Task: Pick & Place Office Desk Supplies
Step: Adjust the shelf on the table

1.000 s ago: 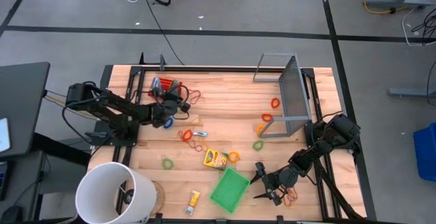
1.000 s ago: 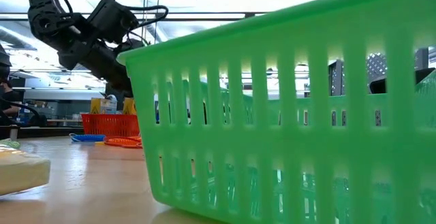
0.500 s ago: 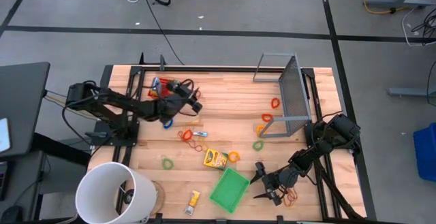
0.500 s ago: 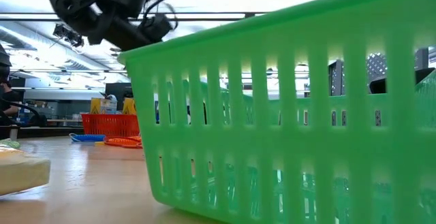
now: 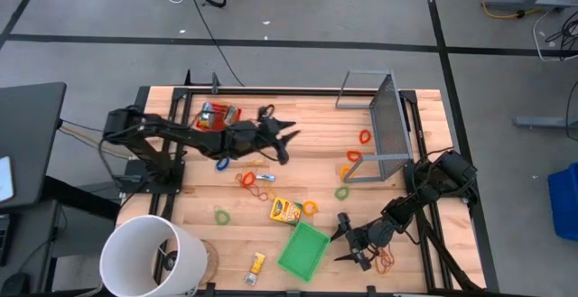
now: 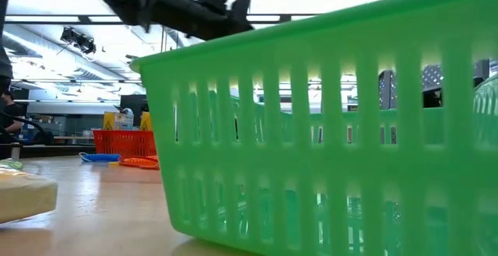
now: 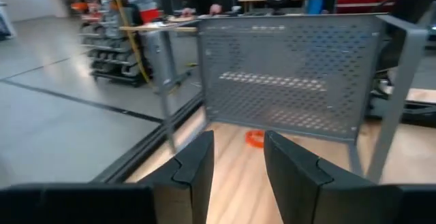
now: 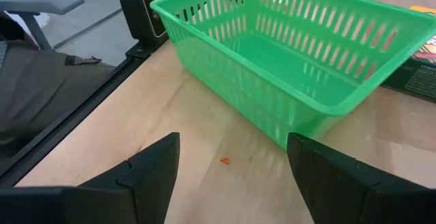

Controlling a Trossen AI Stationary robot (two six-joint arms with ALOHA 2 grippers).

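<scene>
High view, starting at the near edge of the wooden table [image 5: 298, 143]: a big white bucket [image 5: 149, 256] stands at the left corner, with a small yellow packet [image 5: 257, 264] and an empty green basket [image 5: 303, 250] lying further right along that edge. The right gripper [image 5: 346, 240] rests low just beside the basket's right side, its jaws spread wide and holding nothing, and a few rubber bands [image 5: 386, 261] lie behind it. A little farther in, a yellow crayon box [image 5: 285, 210] lies just beside the basket's far corner, with an orange band [image 5: 310, 208] next to it, a green band [image 5: 222, 216] well to the left and another green band [image 5: 342, 192] to the right. Around mid-table sit red bands [image 5: 247, 179] and a blue band [image 5: 222, 163]. Above them the left gripper [image 5: 289, 138] reaches toward the right, its jaws partly apart with nothing visible between them. Beyond, red and orange bands [image 5: 354, 156] lie at the foot of the grey perforated metal box [image 5: 388, 121], and small packets [image 5: 217, 114] lie near the far left edge.
</scene>
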